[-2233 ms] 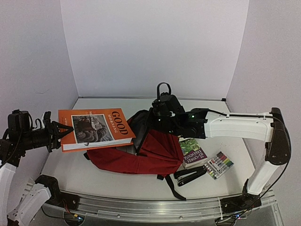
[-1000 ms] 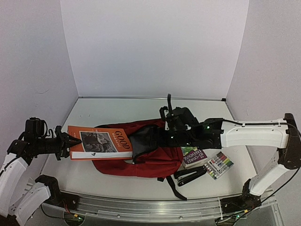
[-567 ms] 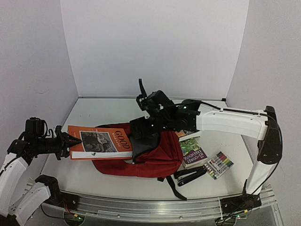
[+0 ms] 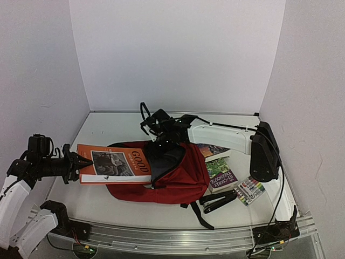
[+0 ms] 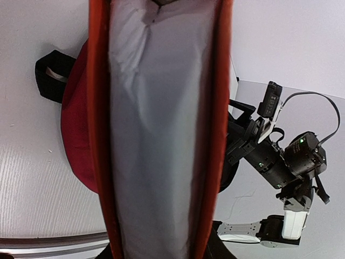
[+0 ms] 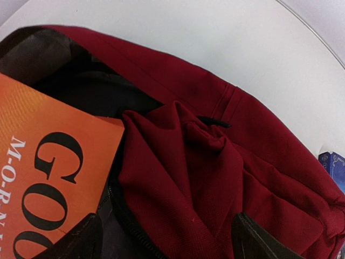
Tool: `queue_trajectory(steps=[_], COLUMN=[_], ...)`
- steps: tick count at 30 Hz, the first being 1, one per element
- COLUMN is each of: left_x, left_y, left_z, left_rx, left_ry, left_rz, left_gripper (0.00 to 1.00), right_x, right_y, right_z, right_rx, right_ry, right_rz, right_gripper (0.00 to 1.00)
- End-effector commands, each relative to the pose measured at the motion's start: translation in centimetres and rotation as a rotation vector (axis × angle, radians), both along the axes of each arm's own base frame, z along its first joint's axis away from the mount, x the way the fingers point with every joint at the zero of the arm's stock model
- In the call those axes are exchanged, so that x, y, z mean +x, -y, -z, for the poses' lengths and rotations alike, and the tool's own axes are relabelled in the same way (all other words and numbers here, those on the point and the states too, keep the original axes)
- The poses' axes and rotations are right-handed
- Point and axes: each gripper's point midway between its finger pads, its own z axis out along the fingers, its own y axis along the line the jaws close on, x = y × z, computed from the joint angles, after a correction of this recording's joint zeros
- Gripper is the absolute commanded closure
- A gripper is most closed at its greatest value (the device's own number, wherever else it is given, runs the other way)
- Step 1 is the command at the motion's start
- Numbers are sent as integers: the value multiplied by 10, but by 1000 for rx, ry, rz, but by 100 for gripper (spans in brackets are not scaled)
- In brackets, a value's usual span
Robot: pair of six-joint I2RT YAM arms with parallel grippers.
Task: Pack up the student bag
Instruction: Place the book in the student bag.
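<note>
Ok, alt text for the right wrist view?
The dark red student bag fills the view, its mouth open at left with the corner of an orange book reaching into it. The right tool hangs open above the crumpled fabric, white table beyond.

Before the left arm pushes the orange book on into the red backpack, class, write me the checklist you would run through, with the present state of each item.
1. Jaws of the left gripper clamped on the outer edge of the flat orange paperback book: ok.
2. Mouth of the large dark red fabric backpack open towards the book, dark lining showing: ok.
3. Book's leading corner over that lining: ok; most of the book is outside.
4. Loose red fold beside that corner held clear: not ok; jaws of the right gripper open, holding nothing.
5. Room inside: cannot tell.
</note>
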Motion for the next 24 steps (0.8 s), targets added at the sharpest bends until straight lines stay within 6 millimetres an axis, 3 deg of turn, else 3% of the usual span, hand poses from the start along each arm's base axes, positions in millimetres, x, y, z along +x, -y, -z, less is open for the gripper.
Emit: queue_trajectory(steps=[1, 3, 5, 8, 9, 14, 18, 24], left_x=[-1, -2, -3, -5, -7, -16, -16, -10], left_y=[4, 4, 4, 2, 2, -3, -3, 0], left_z=[-26, -26, -26, -27, -27, -21, -21, -19], left_rx=[-22, -22, -22, -17, -12, 18, 0, -29], left_ry=[74, 75, 75, 77, 72, 40, 45, 54], left_rz=[29, 29, 26, 19, 17, -1, -17, -16], left_gripper=[79, 79, 79, 79, 79, 79, 79, 79], right_x=[-2, -1, -1, 2, 6, 25, 25, 13], right_y=[-8, -5, -5, -3, -1, 9, 15, 23], right_z=[4, 10, 13, 3, -6, -76, -124, -149], right_rx=[-5, -14, -16, 4, 19, 143, 245, 305], right_ry=[-19, -26, -31, -23, -9, 90, 120, 105], right_rz=[-55, -50, -46, -17, 7, 178, 233, 229], right_gripper=[30, 40, 56, 94, 100, 100, 100, 100])
